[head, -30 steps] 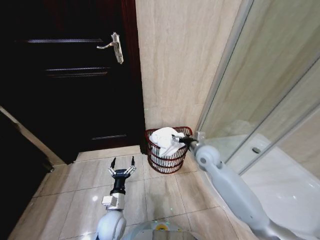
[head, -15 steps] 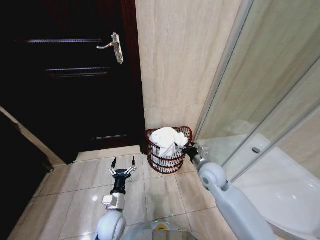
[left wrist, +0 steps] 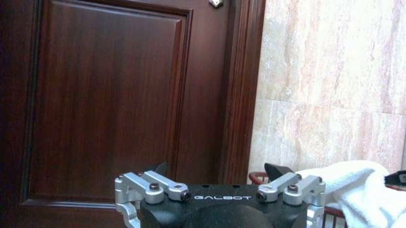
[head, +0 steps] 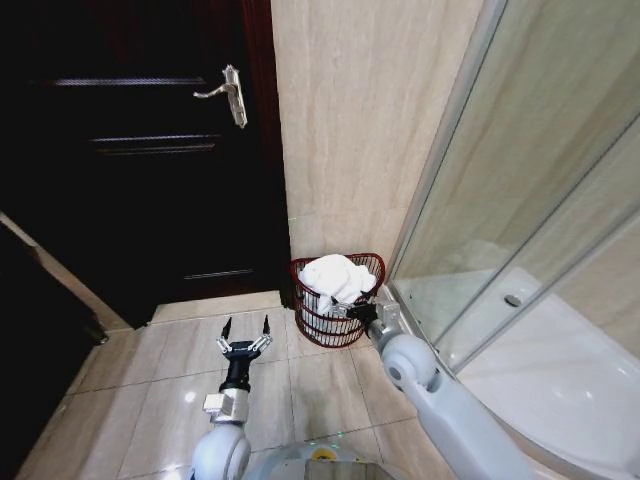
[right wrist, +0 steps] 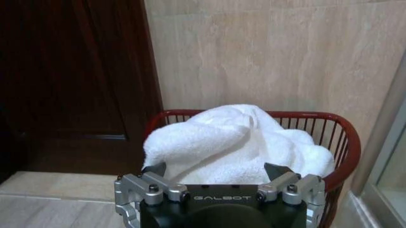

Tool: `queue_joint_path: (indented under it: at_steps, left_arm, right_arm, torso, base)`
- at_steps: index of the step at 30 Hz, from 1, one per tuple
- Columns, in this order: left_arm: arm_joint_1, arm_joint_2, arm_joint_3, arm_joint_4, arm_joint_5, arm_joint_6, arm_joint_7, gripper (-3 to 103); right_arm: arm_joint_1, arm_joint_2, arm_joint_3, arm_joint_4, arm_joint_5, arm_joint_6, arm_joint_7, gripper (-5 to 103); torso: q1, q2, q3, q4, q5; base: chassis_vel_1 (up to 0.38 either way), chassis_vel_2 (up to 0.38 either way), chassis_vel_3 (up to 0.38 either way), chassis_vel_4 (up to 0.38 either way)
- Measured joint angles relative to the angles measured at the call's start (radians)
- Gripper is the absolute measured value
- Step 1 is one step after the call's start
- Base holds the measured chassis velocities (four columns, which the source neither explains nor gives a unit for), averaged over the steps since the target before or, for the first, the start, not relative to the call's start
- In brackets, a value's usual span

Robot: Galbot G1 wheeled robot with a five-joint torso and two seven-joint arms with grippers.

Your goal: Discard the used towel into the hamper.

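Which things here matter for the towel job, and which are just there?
Job: towel, heaped in the hamper; right gripper, jaws open, by the hamper's rim.
Just there: door, shower glass, left gripper, open, over the floor.

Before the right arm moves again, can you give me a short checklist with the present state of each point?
1. Towel inside hamper: ok, heaped above the rim.
2. Right tool released the towel: ok, fingers open, just before the hamper.
3. Towel hanging over the hamper's outside: cannot tell; part drapes at the front rim.
4. Hamper upright: ok, on the floor by the wall.
5. Left tool out of the way: ok, open, over the floor tiles beside the hamper.
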Motion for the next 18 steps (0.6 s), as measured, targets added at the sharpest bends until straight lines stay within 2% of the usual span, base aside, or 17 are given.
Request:
queue_joint_path:
  at_steps: [12,18]
  left_arm:
    - [-0.009,0.018,-0.008,0.000,-0.013,-0.006,0.000,100]
    - [-0.023,0.018,0.000,0.013,-0.014,-0.005,0.002,100]
  right_arm:
    - [0.007,-0.001,0.032,-0.059,-0.011,0.025,-0.004,100]
    - [-0.001,-0.006,0.014,0.011,0.020,0.016,0.032,100]
  torso:
    - [0.000,0.000,0.000,-0.0002,0.0000]
    - [0.000,0.000,0.000,-0.0002,-0.0001]
  base:
    - [0.000,0.000,0.000,0.000]
    - [0.000,0.000,0.000,0.000]
